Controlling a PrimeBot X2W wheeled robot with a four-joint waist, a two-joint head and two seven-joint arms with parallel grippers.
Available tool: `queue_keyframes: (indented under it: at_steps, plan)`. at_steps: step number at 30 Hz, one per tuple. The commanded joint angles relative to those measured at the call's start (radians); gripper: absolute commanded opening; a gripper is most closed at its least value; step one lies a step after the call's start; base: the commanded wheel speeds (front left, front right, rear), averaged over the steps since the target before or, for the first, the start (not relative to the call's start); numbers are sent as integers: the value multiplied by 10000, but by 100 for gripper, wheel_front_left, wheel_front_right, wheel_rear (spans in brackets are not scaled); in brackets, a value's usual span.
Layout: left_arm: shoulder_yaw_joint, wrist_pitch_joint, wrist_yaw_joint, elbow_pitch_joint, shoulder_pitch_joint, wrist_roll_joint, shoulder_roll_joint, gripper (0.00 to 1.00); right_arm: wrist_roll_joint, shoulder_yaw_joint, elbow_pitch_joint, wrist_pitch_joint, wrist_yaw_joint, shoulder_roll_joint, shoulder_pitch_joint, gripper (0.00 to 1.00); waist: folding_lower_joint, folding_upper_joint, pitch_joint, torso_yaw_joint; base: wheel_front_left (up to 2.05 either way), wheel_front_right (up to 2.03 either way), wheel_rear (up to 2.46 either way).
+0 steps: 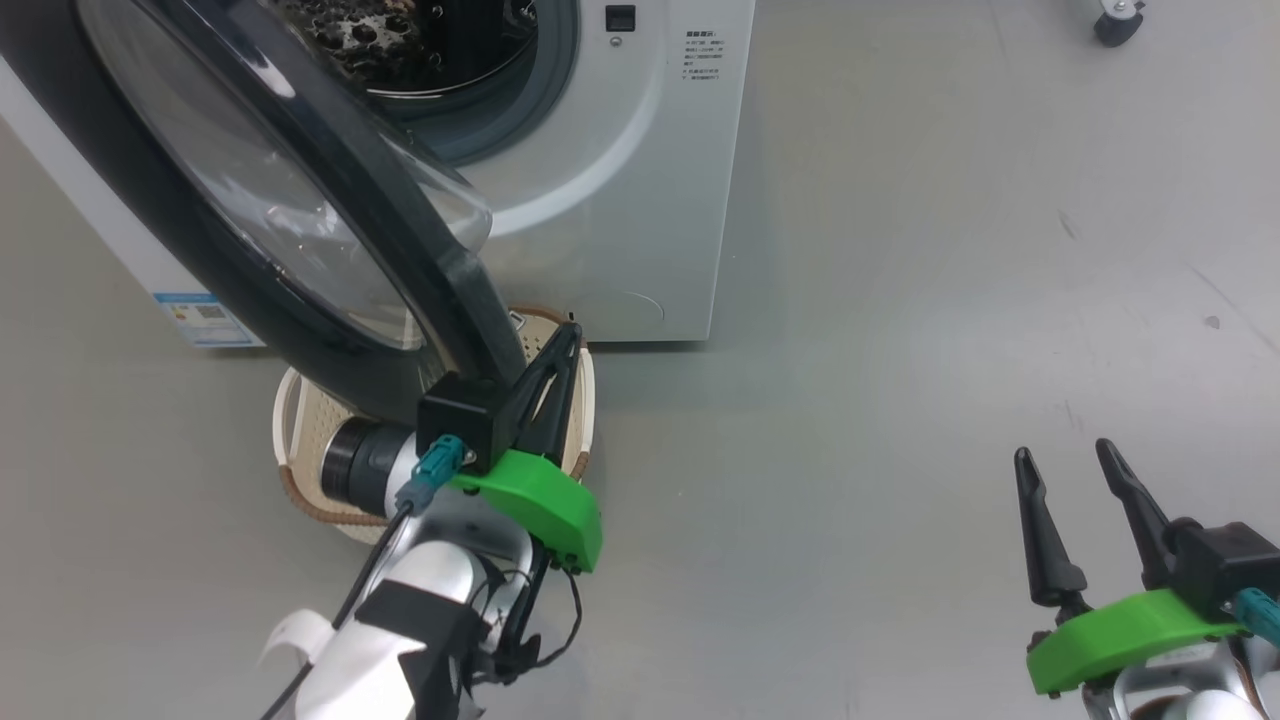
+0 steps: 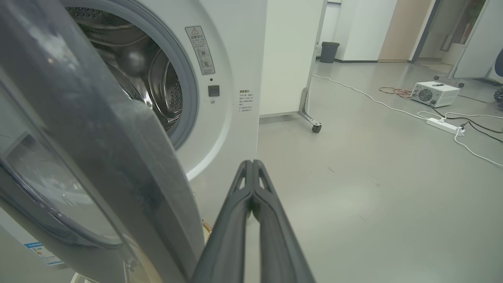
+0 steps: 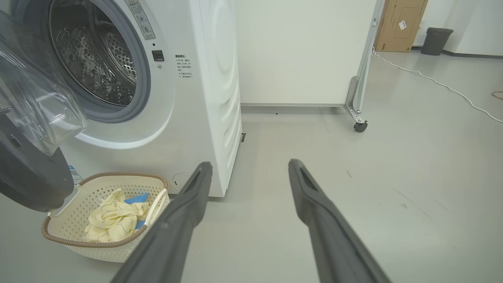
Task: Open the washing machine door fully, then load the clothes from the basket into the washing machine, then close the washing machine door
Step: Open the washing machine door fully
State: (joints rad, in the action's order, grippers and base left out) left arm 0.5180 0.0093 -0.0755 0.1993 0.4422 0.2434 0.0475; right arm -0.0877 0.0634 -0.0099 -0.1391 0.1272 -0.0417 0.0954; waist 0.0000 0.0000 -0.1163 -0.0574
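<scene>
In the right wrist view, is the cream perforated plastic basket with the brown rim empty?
No, crumpled cream-yellow clothes with thin blue line drawings lie inside the cream perforated plastic basket.

The left arm (image 1: 440,575) reaches up and forward from the lower left, its white forearm wrapped in a black band, with a teal plug (image 1: 436,470) at the wrist. Beyond the bright green left wrist bracket (image 1: 545,505), the left gripper (image 1: 568,340) has its two long dark fingers pressed flat together, tip to tip, pointing away from the body. The right gripper (image 1: 1063,455) sits low on the right side, well apart from the left one, its fingers (image 1: 1040,530) pointing forward and spread wide. The right wrist bracket (image 1: 1115,630), also green, and a black block (image 1: 1225,560) sit just behind them.
</scene>
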Motion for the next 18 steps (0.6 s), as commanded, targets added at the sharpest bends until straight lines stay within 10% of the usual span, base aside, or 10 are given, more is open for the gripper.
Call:
queue_keyframes:
  at_steps: [1,18]
  plan:
    - [-350,-93,-164,-76,622,153,32,0,36,-222,-276,-13,35,-85,-264,100,0,0,3,-34,0,0,0]
    - [-364,-1098,-669,2366,1463,1239,29,0,-11,-192,-250,10,35,-85,-387,100,0,0,10,-41,0,0,0]
